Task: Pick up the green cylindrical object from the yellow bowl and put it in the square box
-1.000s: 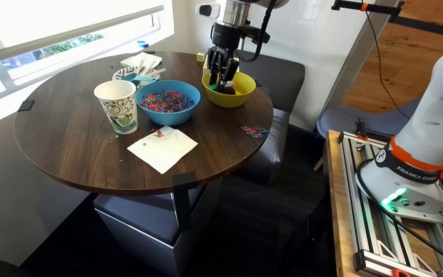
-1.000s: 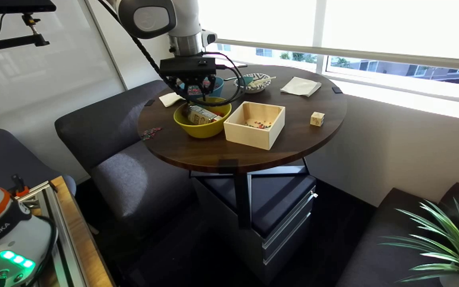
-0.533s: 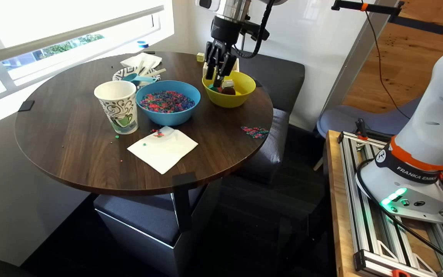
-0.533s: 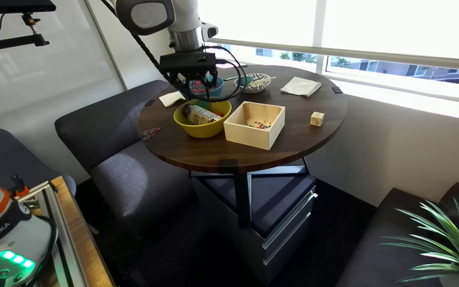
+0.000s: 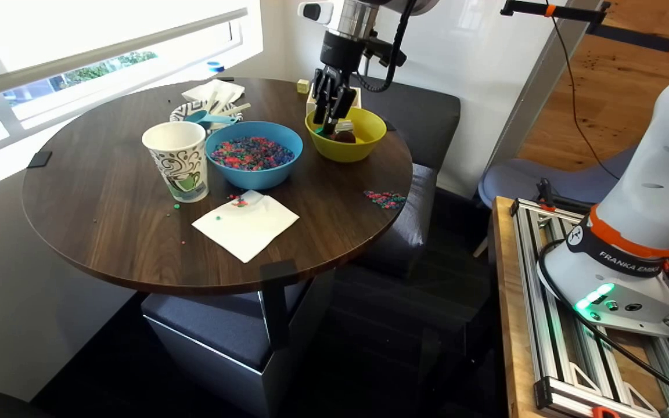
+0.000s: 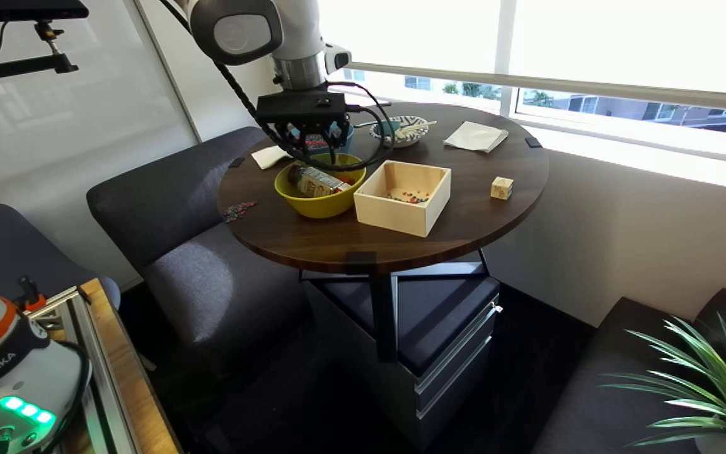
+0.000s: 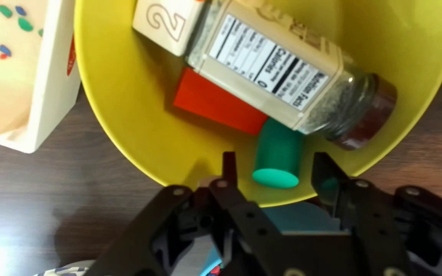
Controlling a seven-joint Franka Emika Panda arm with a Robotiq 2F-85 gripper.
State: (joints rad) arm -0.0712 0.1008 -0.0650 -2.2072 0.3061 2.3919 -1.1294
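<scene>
The green cylinder (image 7: 278,157) lies in the yellow bowl (image 7: 125,126), one end under or against a spice jar. My gripper (image 7: 275,155) is open, its fingers on either side of the cylinder in the wrist view, with gaps on both sides. In an exterior view the gripper (image 5: 330,125) points down into the near-left part of the yellow bowl (image 5: 346,152), with a bit of green beside a fingertip. The square box (image 6: 394,211) of pale wood stands beside the bowl with small coloured bits inside; its wall shows in the wrist view (image 7: 54,92).
The bowl also holds the spice jar (image 7: 267,65), a red block (image 7: 221,103) and a wooden block (image 7: 167,23). A blue bowl (image 5: 259,179) of coloured bits, a paper cup (image 5: 177,165), napkins and a patterned bowl (image 6: 404,137) stand on the table. A small cube (image 6: 501,188) lies beyond the box.
My gripper first rose a little, then came down again, shifted slightly. The jar in the bowl is less covered by the fingers. The objects look unmoved.
</scene>
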